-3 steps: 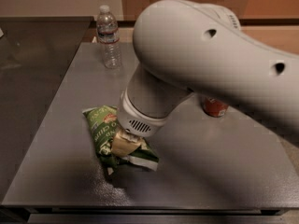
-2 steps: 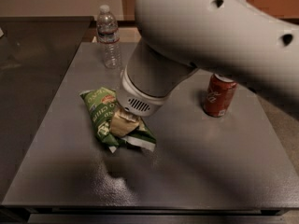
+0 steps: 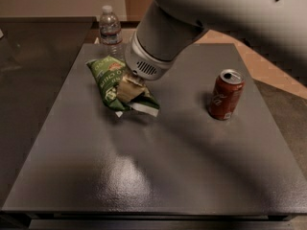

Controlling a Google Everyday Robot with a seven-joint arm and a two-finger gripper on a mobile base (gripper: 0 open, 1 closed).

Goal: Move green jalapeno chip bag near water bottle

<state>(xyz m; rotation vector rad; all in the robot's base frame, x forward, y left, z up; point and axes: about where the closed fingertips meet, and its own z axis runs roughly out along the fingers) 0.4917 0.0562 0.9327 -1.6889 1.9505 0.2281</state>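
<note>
From my remote seat, the arm [image 3: 216, 13] filled the top of the camera view. It was a thick pale limb that entered at 2 o'clock and sloped down toward 8 o'clock, ending in a round vented wrist [image 3: 147, 63] over the far left part of the table [image 3: 158, 176]. The table was a dark grey slab that took up most of the picture.

The green jalapeno chip bag [image 3: 103, 75] hung under that wrist above the table's far left quarter. It was crumpled in the middle, with its long axis running from 10 o'clock to 4 o'clock. One end pointed toward the far left corner, and the white crimped end [image 3: 144, 109] pointed at 4 o'clock.

A red-brown soda can [image 3: 225, 96] stood upright, well apart from the bag at its 3 o'clock. The water bottle [image 3: 110, 30] stood upright near the bag at its 12 o'clock, at the table's far edge and not touching it.

The gripper [image 3: 127, 87] held the bag's middle, its fingers pinched closed around the crinkled foil.
</note>
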